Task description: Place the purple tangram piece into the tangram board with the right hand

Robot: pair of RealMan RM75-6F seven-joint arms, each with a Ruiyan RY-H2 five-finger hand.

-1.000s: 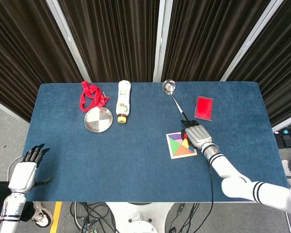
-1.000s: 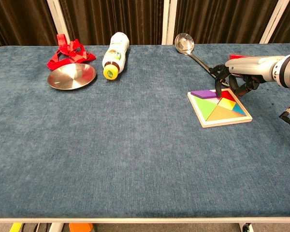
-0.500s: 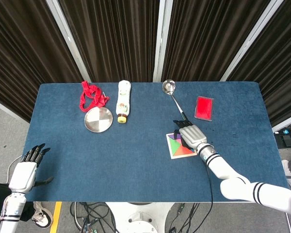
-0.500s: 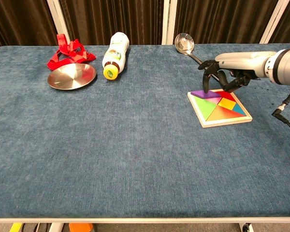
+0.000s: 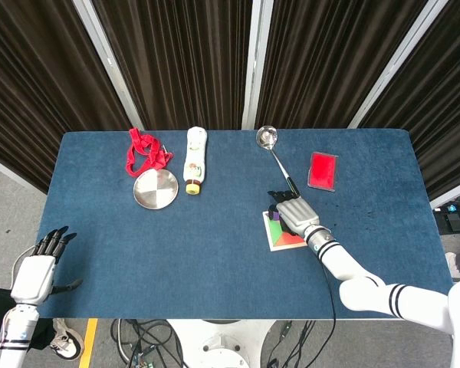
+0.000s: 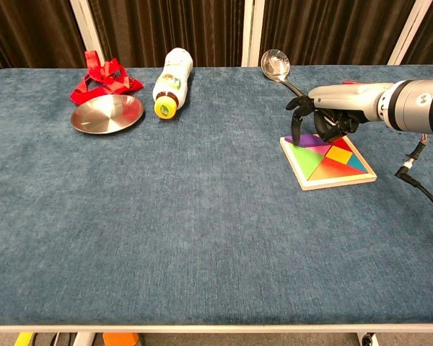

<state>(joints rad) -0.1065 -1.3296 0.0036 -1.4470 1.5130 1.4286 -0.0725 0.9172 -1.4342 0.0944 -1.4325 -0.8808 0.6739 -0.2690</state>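
Observation:
The wooden tangram board [image 6: 292, 164] [image 5: 267, 232] lies on the blue table, right of centre, with coloured pieces in it. A purple piece [image 6: 308, 140] [image 5: 277, 217] lies flat along the board's far left edge. My right hand [image 6: 330, 115] [image 5: 294, 211] hovers over that far edge, palm down and fingers bent downward. Its dark fingertips [image 6: 294, 128] touch the purple piece's left end, and nothing is gripped. Seen only in the head view, my left hand [image 5: 35, 272] hangs beyond the table's front left corner with its fingers spread and empty.
A metal spoon [image 6: 276, 65] [image 5: 267, 138] lies just behind the board, its handle running under the right hand. A red card [image 5: 323, 170] sits further right. A bottle [image 6: 170, 81], a steel plate [image 6: 107, 113] and a red ribbon [image 6: 101, 76] occupy the far left.
My right hand has slid left across the board, from its right part to its far left corner. The purple piece now lies lower in the board. The left hand has barely moved.

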